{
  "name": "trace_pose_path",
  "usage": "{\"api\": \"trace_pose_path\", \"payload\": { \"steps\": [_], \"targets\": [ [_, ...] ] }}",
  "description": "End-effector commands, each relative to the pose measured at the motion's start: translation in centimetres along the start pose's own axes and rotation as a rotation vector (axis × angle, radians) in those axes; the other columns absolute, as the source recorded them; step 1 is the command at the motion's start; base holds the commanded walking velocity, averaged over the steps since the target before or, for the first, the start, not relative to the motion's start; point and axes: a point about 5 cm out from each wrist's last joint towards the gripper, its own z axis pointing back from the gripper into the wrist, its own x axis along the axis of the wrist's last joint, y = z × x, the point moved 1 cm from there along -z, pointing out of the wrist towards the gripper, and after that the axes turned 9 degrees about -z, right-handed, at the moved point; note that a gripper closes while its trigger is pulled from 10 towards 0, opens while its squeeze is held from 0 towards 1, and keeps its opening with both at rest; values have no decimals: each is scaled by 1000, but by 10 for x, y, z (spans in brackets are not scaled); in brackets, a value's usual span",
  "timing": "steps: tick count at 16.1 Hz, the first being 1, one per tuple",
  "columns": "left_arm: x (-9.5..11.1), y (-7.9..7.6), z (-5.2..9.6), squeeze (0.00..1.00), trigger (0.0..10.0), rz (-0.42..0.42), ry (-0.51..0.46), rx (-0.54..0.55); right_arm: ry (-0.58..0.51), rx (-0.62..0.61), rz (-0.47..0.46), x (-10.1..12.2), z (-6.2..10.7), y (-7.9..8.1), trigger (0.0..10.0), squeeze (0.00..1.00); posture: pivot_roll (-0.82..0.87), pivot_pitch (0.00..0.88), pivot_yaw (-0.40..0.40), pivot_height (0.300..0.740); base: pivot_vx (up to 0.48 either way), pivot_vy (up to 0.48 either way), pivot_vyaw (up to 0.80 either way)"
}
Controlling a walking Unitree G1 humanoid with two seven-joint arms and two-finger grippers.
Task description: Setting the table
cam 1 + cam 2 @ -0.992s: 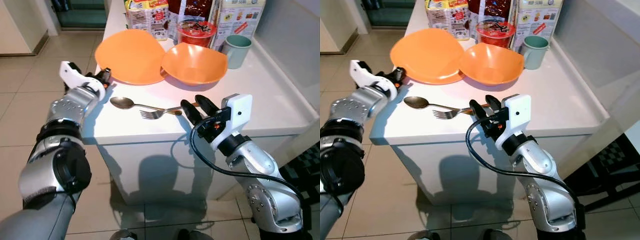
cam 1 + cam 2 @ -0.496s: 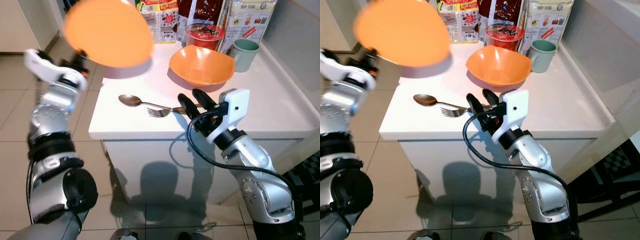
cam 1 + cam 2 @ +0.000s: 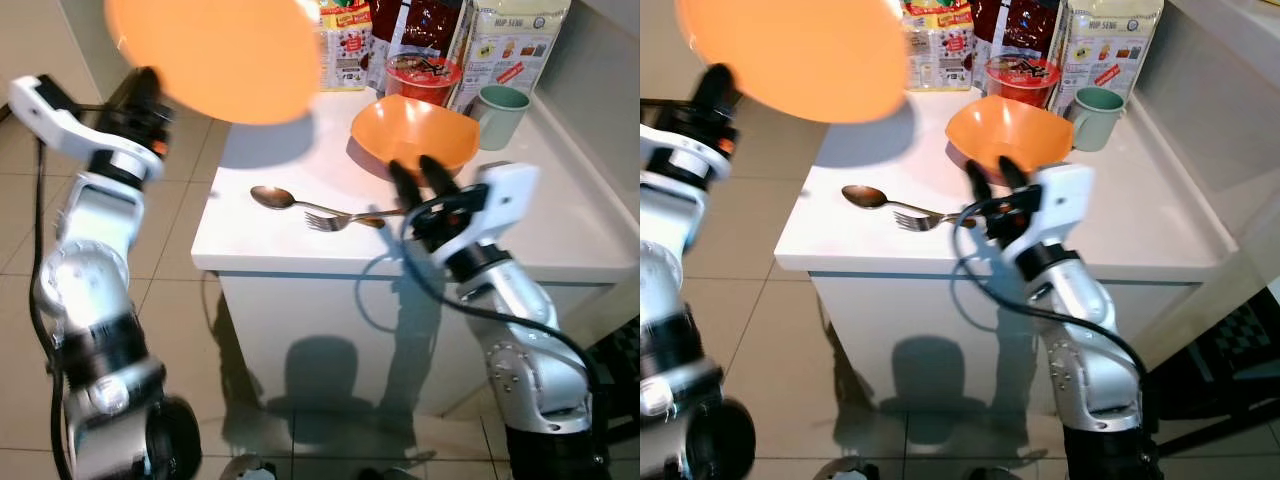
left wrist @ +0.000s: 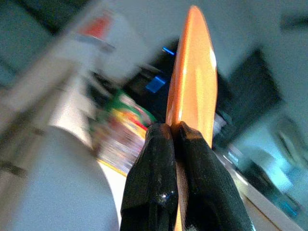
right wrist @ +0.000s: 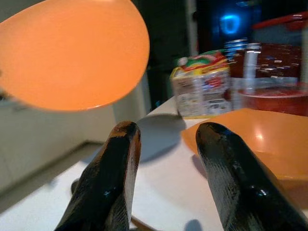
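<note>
Overhead, the left gripper [image 4: 174, 139] jaws clamp the orange plate [image 3: 215, 55] rim; right gripper [image 5: 166, 139] jaws apart.

Head cameras looked down at the counter [image 3: 560, 215]; both wrist cameras sat close along their fingers, sharing the plate [image 5: 72, 53].

Two silver robot arms, the left raised high and gripping, the right held forward with spread fingers.

The left arm bends upward at the elbow, its white wrist lifted to the robot's left, and the left gripper [image 4: 174, 139] has its two black fingers pinched together on the rim of an orange plate [image 3: 215, 55]. The right arm reaches forward at mid height; the right gripper [image 5: 166, 137] points ahead with its fingers parted, holding nothing.
</note>
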Motion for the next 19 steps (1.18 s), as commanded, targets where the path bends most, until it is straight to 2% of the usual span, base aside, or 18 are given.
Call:
{"api": "trace_pose_path", "payload": {
  "steps": [1, 3, 4, 5, 7, 8, 9, 10, 12, 14, 15, 16, 17, 18, 19],
  "targets": [
    [2, -27, 2, 0, 0, 6, 6, -157, -36, -43, -48, 9, 3, -6, 10000, 0, 59, 0, -6, 740, 0, 0, 0],
    [0, -22, 10, 0, 0, 5, 11, -139, -83, -67, -136, 21, 4, -16, 10000, 0, 57, 0, -11, 740, 0, 0, 0],
    [-1, -22, 11, 0, 0, 1, 15, -134, -93, -67, -147, 24, 4, -19, 10000, 969, 59, 0, -13, 740, 0, 0, 0],
    [-3, -23, 12, 0, 0, -1, 27, -148, -115, -52, -197, 30, 4, -24, 10000, 1000, 59, 0, -15, 740, 0, 0, 0],
    [-7, -29, 16, 0, 0, 24, 41, -183, -192, 19, -420, 49, -3, -28, 10000, 1000, 57, 0, -16, 740, 0, 0, 0],
    [-7, -30, 16, 0, 0, 28, 43, -188, -200, 34, -449, 52, -5, -28, 10000, 1000, 57, 0, -16, 740, 0, 0, 0],
    [-8, -34, 17, 0, 0, 50, 40, -211, -192, 84, -518, 55, -7, -28, 10000, 1000, 57, 0, -20, 740, 0, 0, 0],
    [-9, -39, 17, 0, 0, 87, 27, -237, -150, 117, -576, 52, -9, -30, 10000, 1000, 57, 0, -22, 740, 0, 0, 0],
    [-8, -45, 17, 0, 0, 153, 0, -276, -88, 115, -603, 43, -14, -32, 10000, 1000, 58, 0, -27, 740, 0, 0, 0],
    [-9, -47, 19, 0, 0, 185, 1, -299, -59, 104, -633, 42, -18, -33, 10000, 1000, 60, 0, -30, 740, 0, 0, 0],
    [-12, -47, 22, 0, 0, 203, 14, -315, -42, 141, -675, 43, -19, -29, 10000, 122, 60, 0, -30, 740, 0, 0, 0],
    [-14, -47, 24, 0, 0, 205, 25, -318, -42, 169, -707, 45, -19, -26, 10000, 0, 60, 0, -30, 740, 0, 0, 0],
    [-16, -48, 26, 0, 0, 213, 36, -318, -52, 236, -769, 51, -17, -20, 10000, 0, 60, 0, -30, 740, 0, 0, 0],
    [-16, -47, 26, 0, 0, 217, 34, -314, -58, 256, -790, 52, -16, -19, 10000, 0, 60, 0, -30, 740, 0, 0, 0],
    [-17, -47, 25, 0, 0, 213, 42, -310, -46, 261, -774, 52, -15, -18, 10000, 0, 58, 0, -32, 740, 0, 0, 0]
  ]
}}
